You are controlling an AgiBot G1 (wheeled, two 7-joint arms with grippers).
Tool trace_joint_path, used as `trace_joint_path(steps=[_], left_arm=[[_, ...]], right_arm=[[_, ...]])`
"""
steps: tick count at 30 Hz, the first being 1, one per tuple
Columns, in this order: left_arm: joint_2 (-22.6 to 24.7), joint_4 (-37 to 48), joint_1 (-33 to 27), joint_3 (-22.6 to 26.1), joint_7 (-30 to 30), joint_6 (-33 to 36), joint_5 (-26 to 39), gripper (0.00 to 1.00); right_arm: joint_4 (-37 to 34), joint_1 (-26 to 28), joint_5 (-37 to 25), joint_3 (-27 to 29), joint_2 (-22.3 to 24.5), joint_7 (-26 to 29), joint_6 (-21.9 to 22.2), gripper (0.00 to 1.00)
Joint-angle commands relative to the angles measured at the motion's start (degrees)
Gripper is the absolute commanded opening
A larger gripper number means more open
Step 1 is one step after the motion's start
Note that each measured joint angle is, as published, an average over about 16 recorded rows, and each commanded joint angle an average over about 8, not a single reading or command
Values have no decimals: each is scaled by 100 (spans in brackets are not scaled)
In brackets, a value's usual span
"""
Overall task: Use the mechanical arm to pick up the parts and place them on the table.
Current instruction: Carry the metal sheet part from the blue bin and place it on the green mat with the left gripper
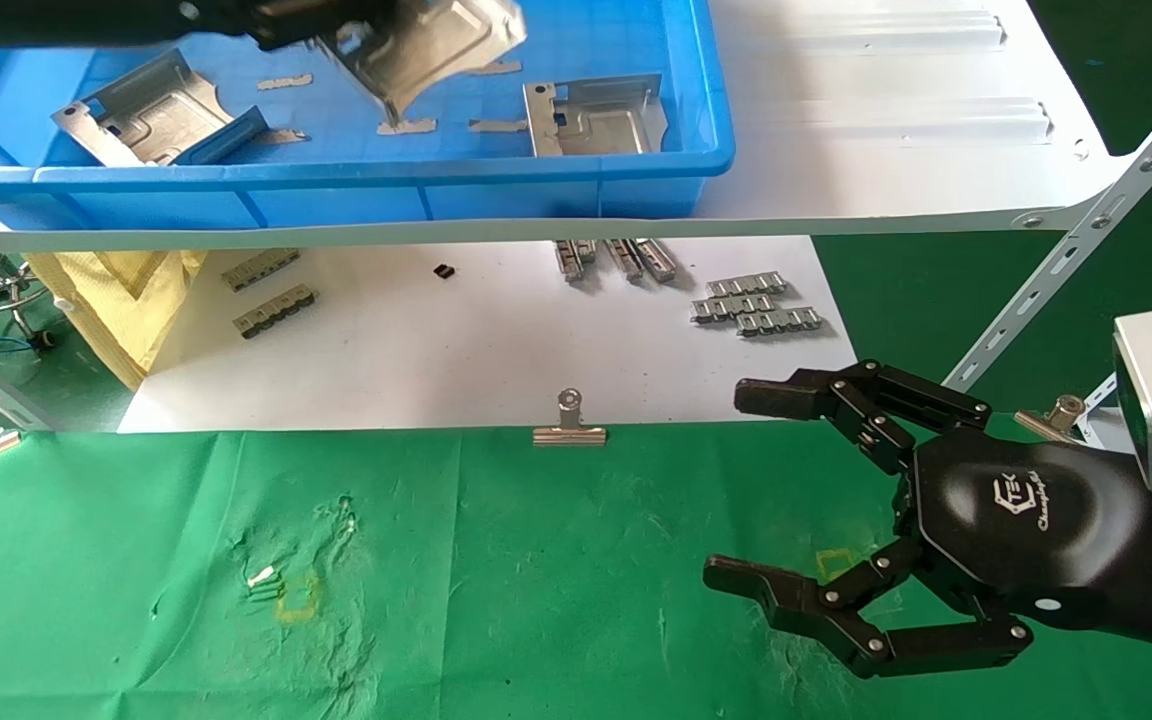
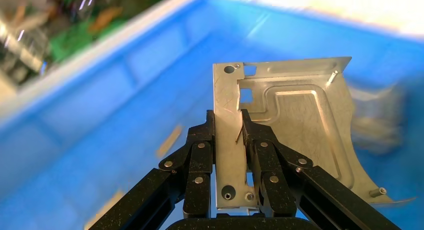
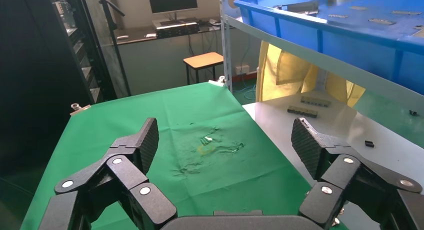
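Observation:
My left gripper (image 2: 227,121) is shut on the bent edge of a silver-grey stamped metal part (image 2: 295,120) and holds it above the blue bin (image 2: 115,85). In the head view that part (image 1: 431,50) hangs tilted under the black hand at the top edge. Two more parts lie in the bin: one at the left (image 1: 151,115), one at the right (image 1: 596,118). My right gripper (image 1: 736,490) is open and empty, high over the green cloth table (image 1: 486,580) at the right. It also shows in the right wrist view (image 3: 225,140).
The blue bin (image 1: 576,185) stands on a white metal shelf (image 1: 886,150) with a slanted strut (image 1: 1086,240). Below lies a white sheet (image 1: 436,350) with small grey linked strips (image 1: 756,305). A silver binder clip (image 1: 569,425) sits at the cloth's far edge. A yellow cloth (image 1: 116,300) hangs at left.

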Motion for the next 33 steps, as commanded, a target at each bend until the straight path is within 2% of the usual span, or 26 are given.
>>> trace_joint_path(steps=[1, 7, 13, 18, 24, 28, 33], left_arm=[[-145, -86, 4, -106, 250, 366, -163, 0], [-505, -213, 252, -323, 933, 1335, -561, 0], [-986, -791, 818, -355, 1396, 1564, -1011, 0], [-1621, -1968, 1586, -183, 1524, 1588, -1736, 0], [-2568, -3558, 2676, 335, 1697, 1532, -2653, 0], [-2790, -3722, 3085, 732, 2210, 1432, -2583, 0], [-2545, -3050, 3170, 1113, 3091, 1306, -2023, 0]], right_arm=[[0, 0, 0, 0, 0, 0, 0, 100], [0, 0, 0, 0, 0, 0, 0, 100], [0, 0, 0, 0, 0, 0, 0, 100], [0, 0, 0, 0, 0, 0, 0, 100], [0, 0, 0, 0, 0, 0, 0, 100], [0, 0, 0, 0, 0, 0, 0, 100], [0, 0, 0, 0, 0, 0, 0, 100]])
